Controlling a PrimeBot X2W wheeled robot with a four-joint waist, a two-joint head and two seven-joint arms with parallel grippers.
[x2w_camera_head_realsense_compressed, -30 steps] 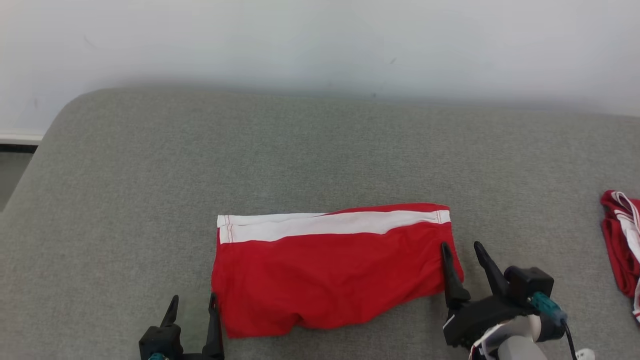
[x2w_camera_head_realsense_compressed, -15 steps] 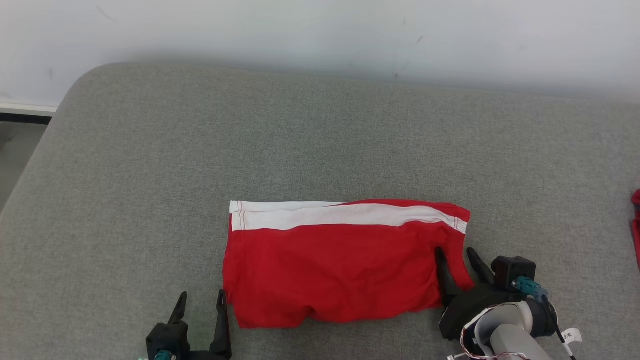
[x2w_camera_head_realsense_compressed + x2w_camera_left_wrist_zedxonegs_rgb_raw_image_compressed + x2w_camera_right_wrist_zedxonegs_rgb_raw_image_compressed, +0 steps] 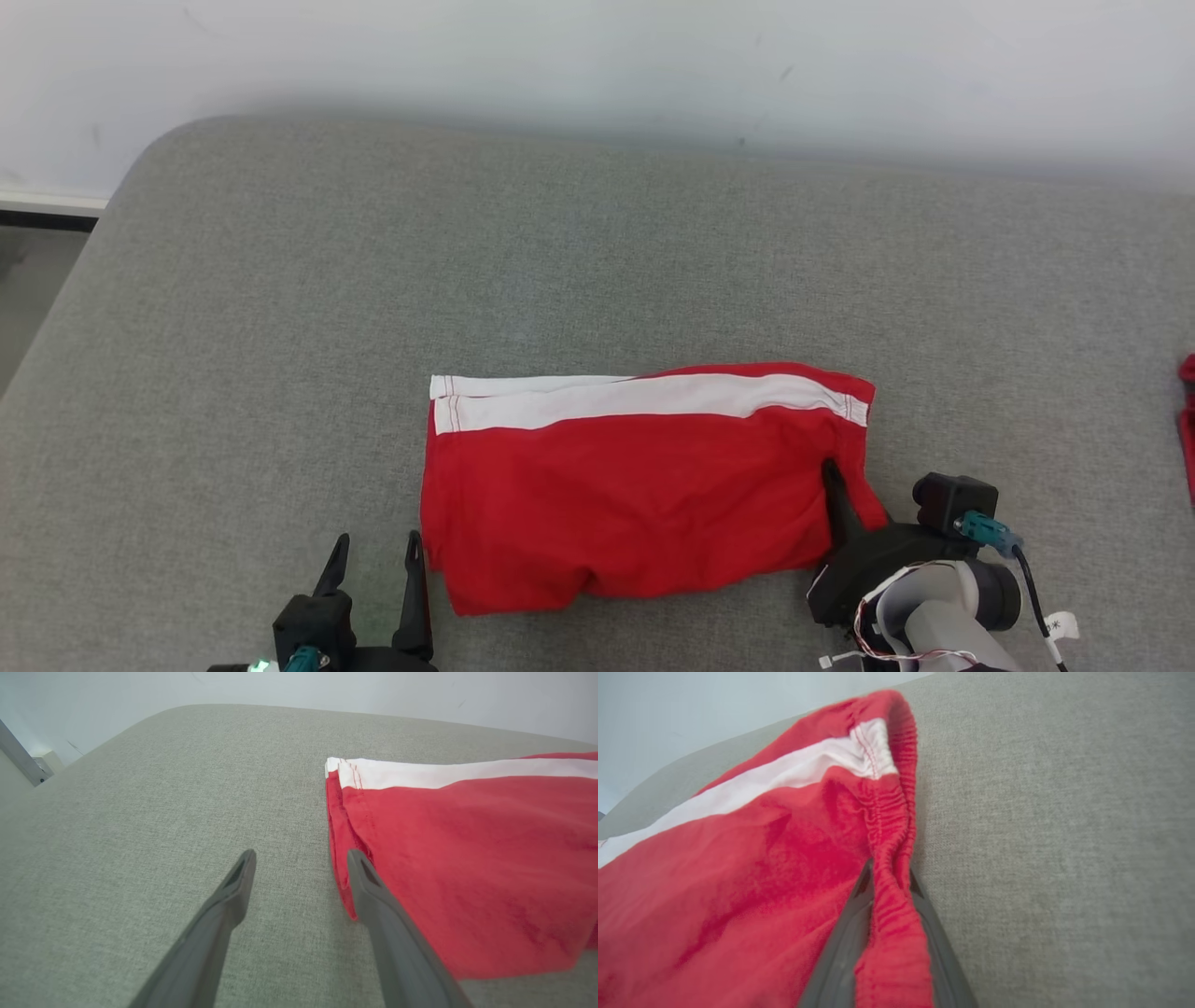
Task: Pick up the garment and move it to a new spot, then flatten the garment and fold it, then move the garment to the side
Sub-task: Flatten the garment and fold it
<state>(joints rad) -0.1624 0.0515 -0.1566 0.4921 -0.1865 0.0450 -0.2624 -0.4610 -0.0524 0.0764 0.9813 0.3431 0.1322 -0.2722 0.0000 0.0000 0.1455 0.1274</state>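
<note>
Your right gripper (image 3: 848,481) pinches the garment (image 3: 616,485) by its elastic right edge; left gripper (image 3: 378,539), jaws wide, sits beside the left edge, bare worktop (image 3: 280,327) beyond.

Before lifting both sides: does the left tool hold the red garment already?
No, the left tool stands open beside the red garment, gripping nothing.

It looks like a plain test room rather than a lived-in home, though I can't be sure. A white wall (image 3: 597,56) with a few scuff marks runs behind a wide padded surface (image 3: 597,280) covered in grey woven fabric, its corner rounded like a mattress or sofa seat. A white skirting board (image 3: 42,201) shows at the left. A red garment (image 3: 635,485) lies on the fabric, with another red cloth (image 3: 1187,420) at the right edge.
</note>
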